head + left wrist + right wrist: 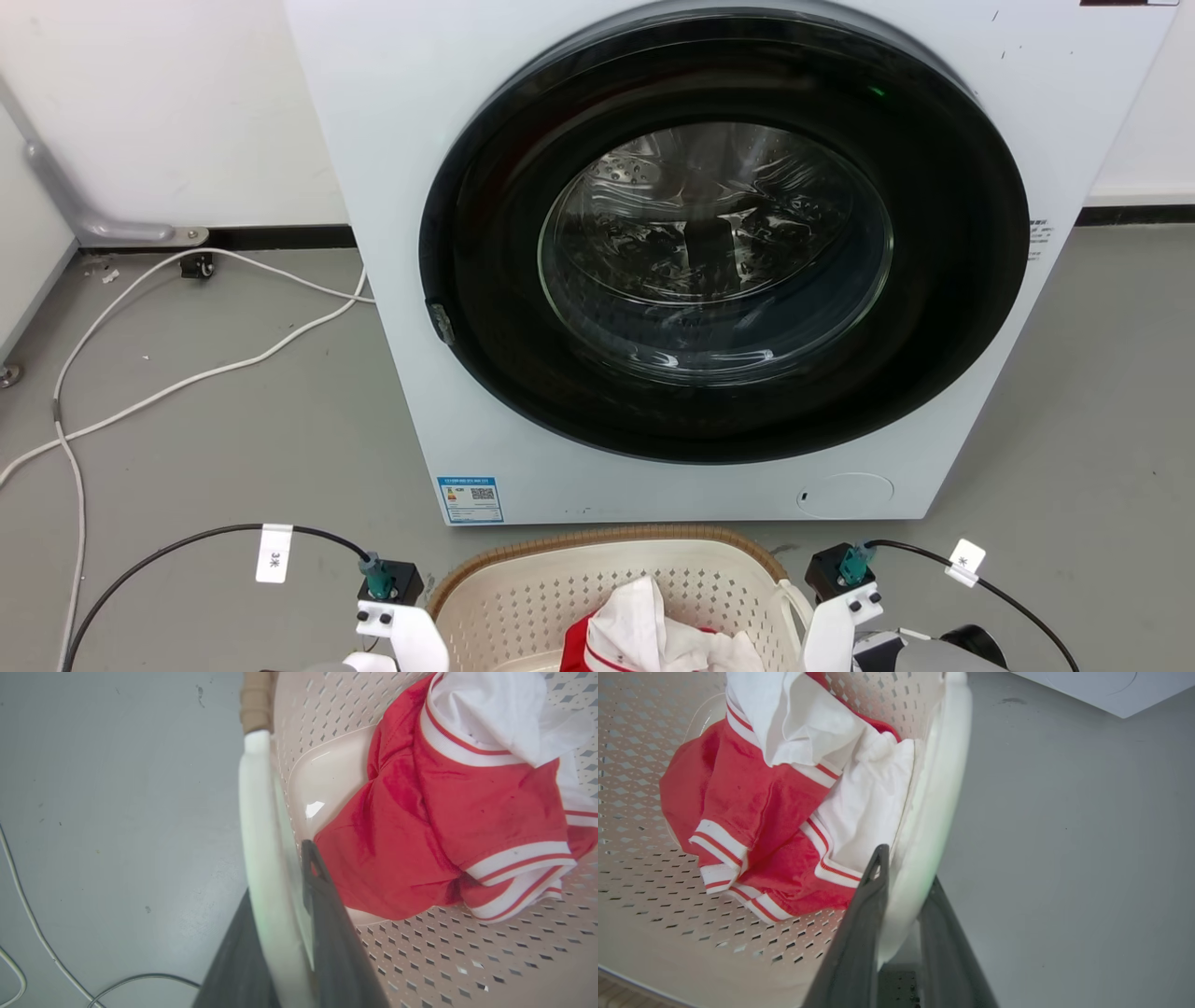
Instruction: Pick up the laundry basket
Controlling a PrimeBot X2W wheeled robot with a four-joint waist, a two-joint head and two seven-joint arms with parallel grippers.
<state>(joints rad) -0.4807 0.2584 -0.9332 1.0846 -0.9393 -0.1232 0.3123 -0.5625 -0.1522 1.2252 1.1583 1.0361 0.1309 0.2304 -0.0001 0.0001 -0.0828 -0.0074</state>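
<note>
On the washer [373,140], a blue-and-white sticker [470,499] with a QR code sits at the lower left corner of the front panel. Its print is too small for us to read, as are the grey lines of text [1039,239] at the panel's right edge. A white tag [274,553] on the black cable by the left arm reads "3米". A matching tag [965,562] on the right arm's cable shows "米".

The laundry basket [523,597] is over the grey floor [233,448], just in front of the washer's bottom edge and below its closed round door [724,233]. Inside the basket we see a red garment [420,826] with white striped trim bunched on the perforated bottom, and a white garment [486,709] lying partly over it.

The left gripper [280,891] pinches the basket's left handle [259,812], with one dark finger on each side of the white loop. The right gripper [908,872] pinches the right handle [938,802] the same way.

White cords [187,373] trail across the floor near its left edge.
</note>
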